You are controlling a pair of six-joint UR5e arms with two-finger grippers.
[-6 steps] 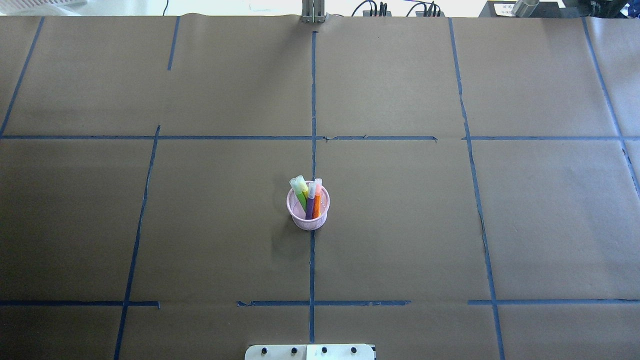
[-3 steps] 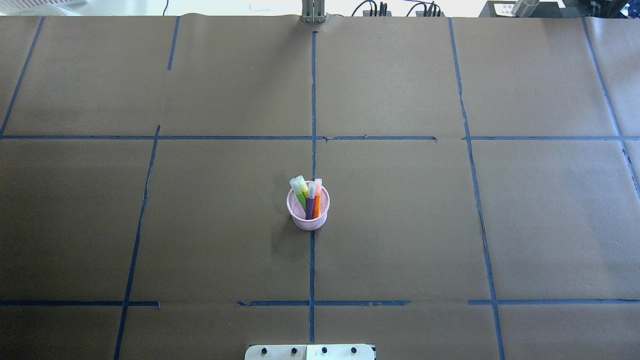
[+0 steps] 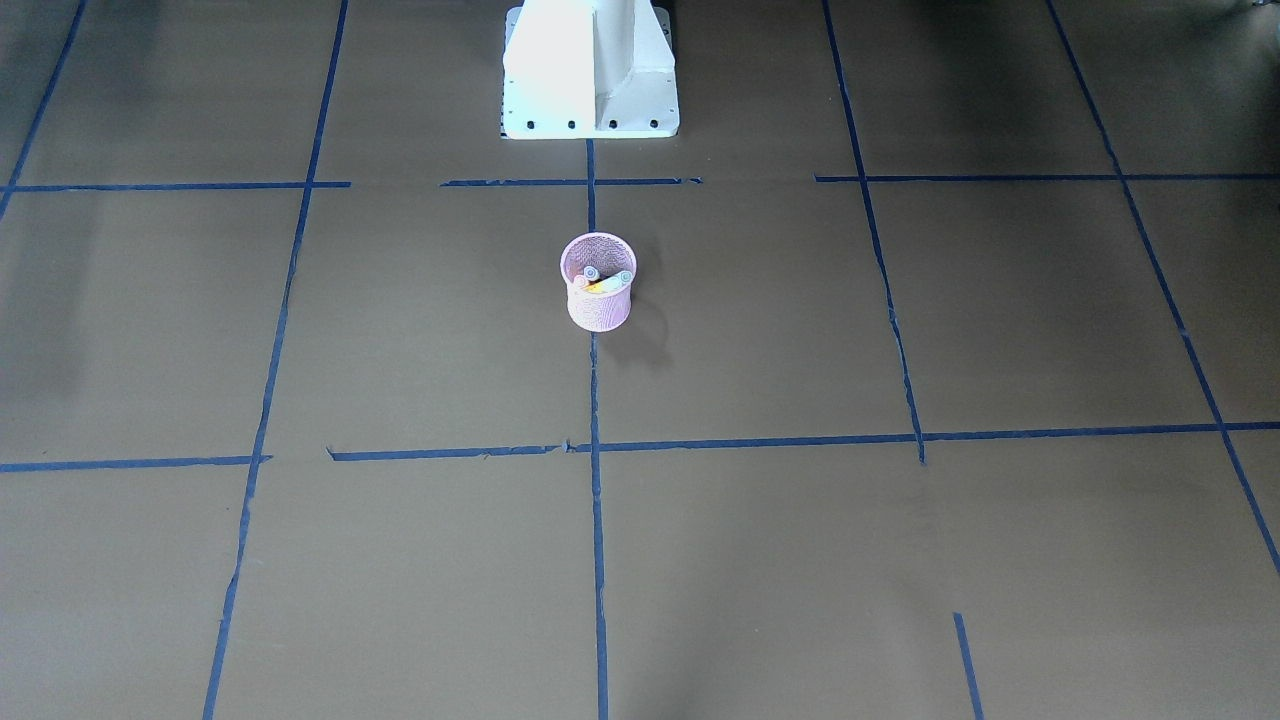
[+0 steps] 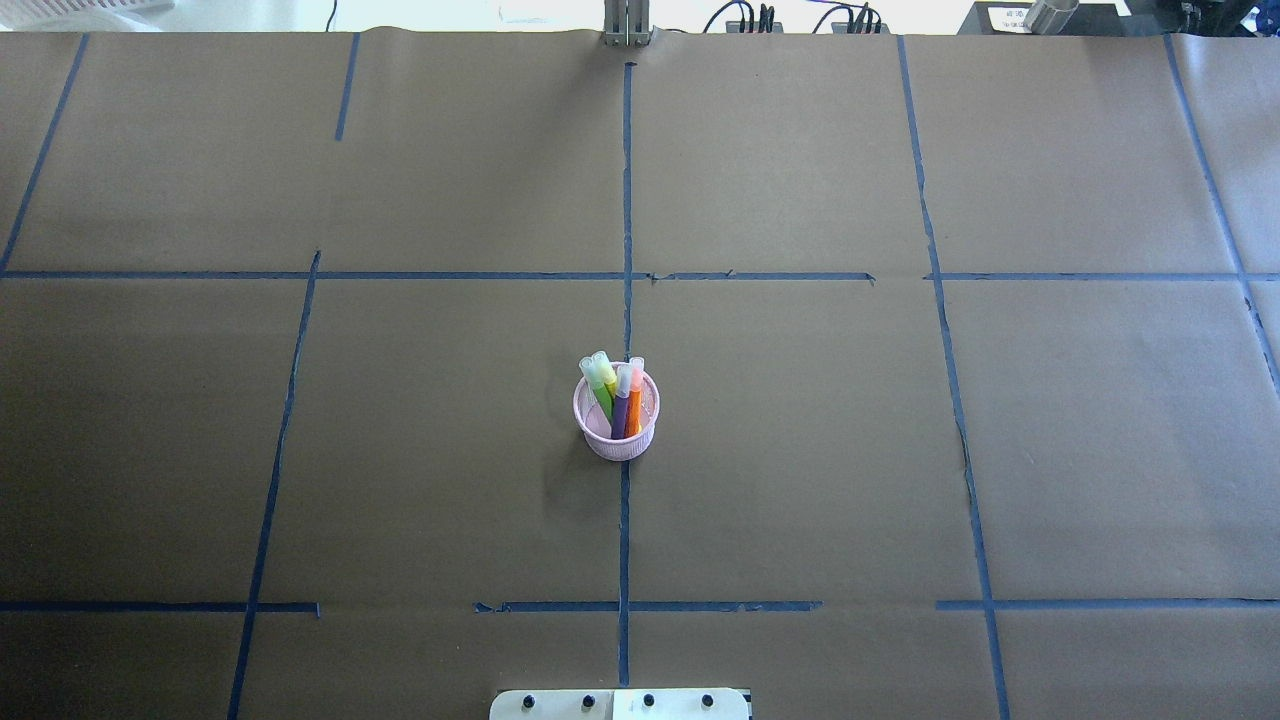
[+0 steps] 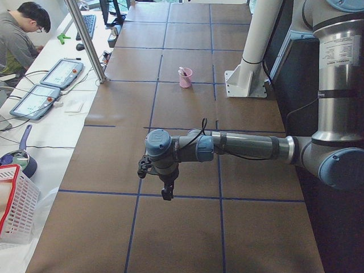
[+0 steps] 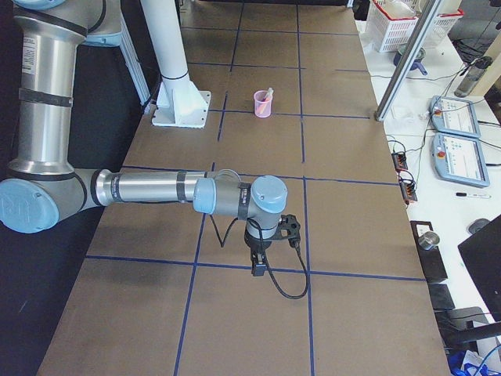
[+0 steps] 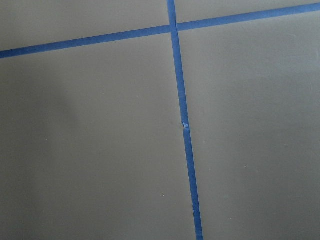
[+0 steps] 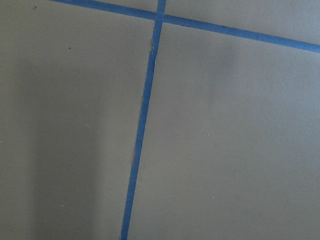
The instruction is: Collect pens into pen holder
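Note:
The pink mesh pen holder (image 4: 616, 440) stands upright at the table's middle, on the central blue tape line. The green pen (image 4: 601, 388), the purple pen (image 4: 620, 408) and the orange pen (image 4: 635, 398) stand in it, pale caps up, leaning toward the far rim. The holder also shows in the front view (image 3: 598, 310). My left gripper (image 5: 166, 193) shows only in the left side view, far from the holder, pointing down above the table. My right gripper (image 6: 257, 266) shows only in the right side view, likewise far off. I cannot tell if either is open or shut.
The robot's white base mount (image 3: 590, 70) stands at the table's near edge. Blue tape lines (image 4: 626, 200) grid the brown table. A seated operator (image 5: 20, 34), teach pendants (image 6: 454, 153) and a white basket (image 5: 14, 210) lie beyond the table's far edge.

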